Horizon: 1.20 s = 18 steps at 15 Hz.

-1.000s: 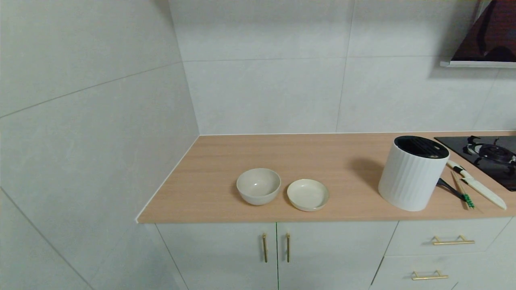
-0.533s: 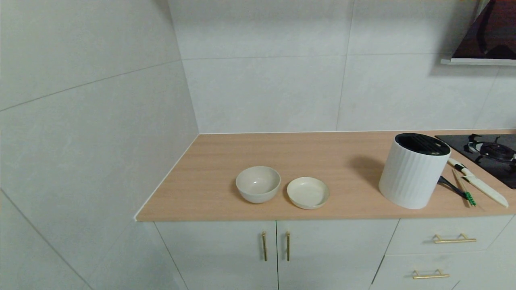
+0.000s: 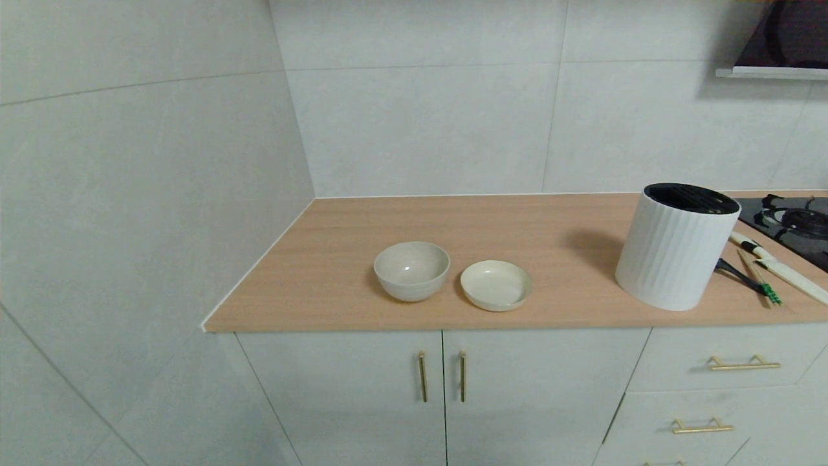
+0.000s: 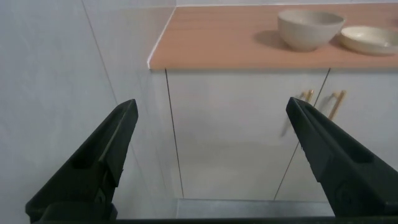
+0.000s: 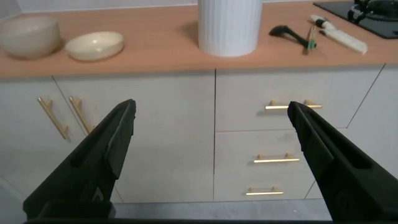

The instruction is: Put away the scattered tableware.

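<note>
Recorded a shift of the whole head view against the frame of a second ago; put down to camera movement, with no displacement among the items. Found the left claw (image 4: 211,104) nearest, spread wide and holding nothing, low in front of the white cabinet doors (image 3: 343,395) and below the bench (image 3: 336,259) edge. Found the right claw (image 5: 211,106) likewise spread wide and empty, facing the doors and the drawers (image 3: 686,356) with gold handles. Located on the bench, near its front edge, a beige bowl (image 3: 411,270) standing upright, and just beside it on the right, across a narrow gap, a shallow dish (image 3: 496,285). Located further right, well apart from the dish, a white ribbed holder (image 3: 676,247) with a black slotted top, standing upright. Noted lying flat just right of the holder a black-handled utensil (image 3: 737,274), green-tipped chopsticks (image 3: 758,277) and a pale knife (image 3: 784,272), side by side. Noted beyond these a black hob (image 3: 792,223), then the tiled wall (image 3: 427,129) and a hood (image 3: 776,39) at upper right.
</note>
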Tool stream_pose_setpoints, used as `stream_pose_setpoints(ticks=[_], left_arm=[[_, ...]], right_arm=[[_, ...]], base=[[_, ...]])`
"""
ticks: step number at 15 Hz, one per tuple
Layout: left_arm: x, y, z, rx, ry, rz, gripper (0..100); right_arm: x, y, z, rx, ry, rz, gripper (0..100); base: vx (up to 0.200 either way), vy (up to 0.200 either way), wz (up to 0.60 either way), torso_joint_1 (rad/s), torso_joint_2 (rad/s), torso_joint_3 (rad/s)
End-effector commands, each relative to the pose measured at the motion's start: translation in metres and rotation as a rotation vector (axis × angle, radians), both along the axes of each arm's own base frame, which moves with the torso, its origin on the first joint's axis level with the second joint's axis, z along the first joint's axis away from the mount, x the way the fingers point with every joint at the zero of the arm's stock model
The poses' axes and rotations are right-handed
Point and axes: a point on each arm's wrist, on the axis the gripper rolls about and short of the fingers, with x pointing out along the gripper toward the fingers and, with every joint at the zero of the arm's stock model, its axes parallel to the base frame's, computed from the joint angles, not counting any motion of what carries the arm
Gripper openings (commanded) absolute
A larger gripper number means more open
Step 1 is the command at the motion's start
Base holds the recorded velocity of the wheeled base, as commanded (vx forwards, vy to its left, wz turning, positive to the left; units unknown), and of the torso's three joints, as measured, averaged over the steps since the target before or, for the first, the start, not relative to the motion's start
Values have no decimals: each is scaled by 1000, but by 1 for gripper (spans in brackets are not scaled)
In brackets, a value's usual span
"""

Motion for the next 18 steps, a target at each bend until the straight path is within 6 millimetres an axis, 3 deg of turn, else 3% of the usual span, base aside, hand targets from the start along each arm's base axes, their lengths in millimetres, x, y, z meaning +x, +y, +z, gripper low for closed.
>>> stream_pose_setpoints(ticks=[1, 18], left_arm=[[0, 0, 0, 0, 0, 1, 100], [0, 0, 0, -1, 0, 1, 100]], right_arm=[[0, 0, 0, 0, 2, 0, 100], [0, 0, 0, 0, 2, 0, 100]], base=[[0, 0, 0, -246, 554, 300], [0, 0, 0, -207, 497, 288]])
